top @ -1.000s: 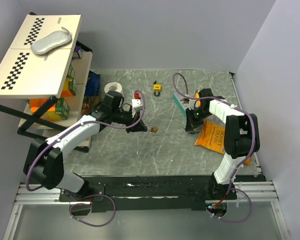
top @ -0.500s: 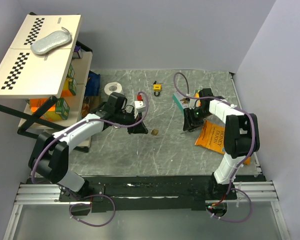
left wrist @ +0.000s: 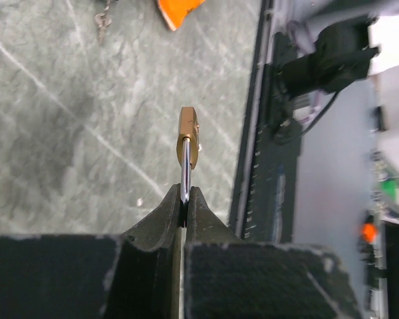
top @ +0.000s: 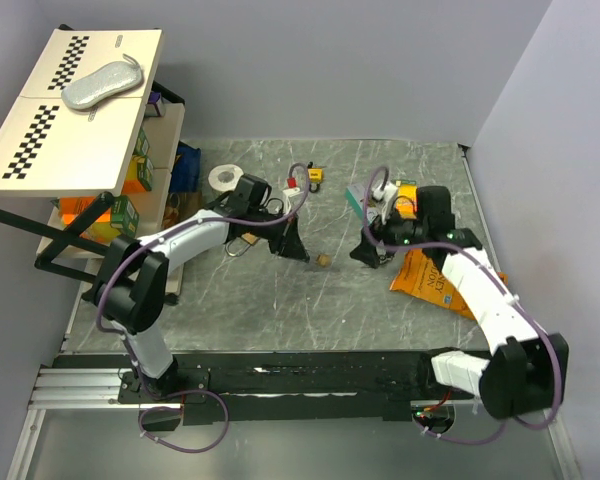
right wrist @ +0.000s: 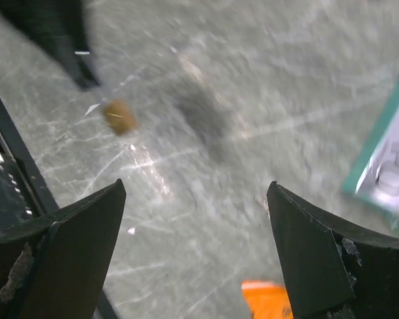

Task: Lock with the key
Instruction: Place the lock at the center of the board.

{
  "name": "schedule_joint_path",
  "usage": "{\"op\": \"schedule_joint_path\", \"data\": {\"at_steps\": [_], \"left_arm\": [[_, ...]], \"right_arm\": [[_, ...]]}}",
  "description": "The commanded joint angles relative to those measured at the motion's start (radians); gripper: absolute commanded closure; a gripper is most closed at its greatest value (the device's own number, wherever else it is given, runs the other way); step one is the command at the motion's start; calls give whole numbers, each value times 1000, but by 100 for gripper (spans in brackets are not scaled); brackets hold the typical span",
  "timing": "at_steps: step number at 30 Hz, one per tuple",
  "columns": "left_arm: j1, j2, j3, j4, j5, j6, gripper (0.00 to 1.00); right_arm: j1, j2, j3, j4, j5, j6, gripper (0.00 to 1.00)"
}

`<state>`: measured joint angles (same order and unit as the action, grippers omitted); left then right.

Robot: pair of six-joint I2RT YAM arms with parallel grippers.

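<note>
- Two claws are sharing this step: the left gripper (left wrist: pixel 184 199) is pinching the thin steel shackle of the padlock (left wrist: pixel 189 136), its jaws almost together, near the middle of the table (left wrist: pixel 53 133).
- The right gripper (right wrist: pixel 196 188) is standing wide and empty, near the lock.
- The key (left wrist: pixel 103 21) is lying beside the orange packet (left wrist: pixel 179 8), so it probably needs fetching first.
- The brass body is looking small, smooth and blocky, and the marbled grey top is looking slick, so a low, flat pinch on the key seems wise.
</note>
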<state>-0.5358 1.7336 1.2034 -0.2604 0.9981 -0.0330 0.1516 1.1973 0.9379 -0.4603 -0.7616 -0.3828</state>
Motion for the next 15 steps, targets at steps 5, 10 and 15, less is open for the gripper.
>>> {"op": "schedule_joint_path", "data": {"at_steps": [5,10,15], "left_arm": [[-15,60,110,-57,117,-163,99],[-18,70,128,-80,131,-191,99],[-20,75,130,-79,131,-208,99]], "right_arm": [[270,-142,-151,228,159,-188,7],[367,-120,-159,284,274,-231,14],[411,-91,-148,291,306,-261,24]]}}
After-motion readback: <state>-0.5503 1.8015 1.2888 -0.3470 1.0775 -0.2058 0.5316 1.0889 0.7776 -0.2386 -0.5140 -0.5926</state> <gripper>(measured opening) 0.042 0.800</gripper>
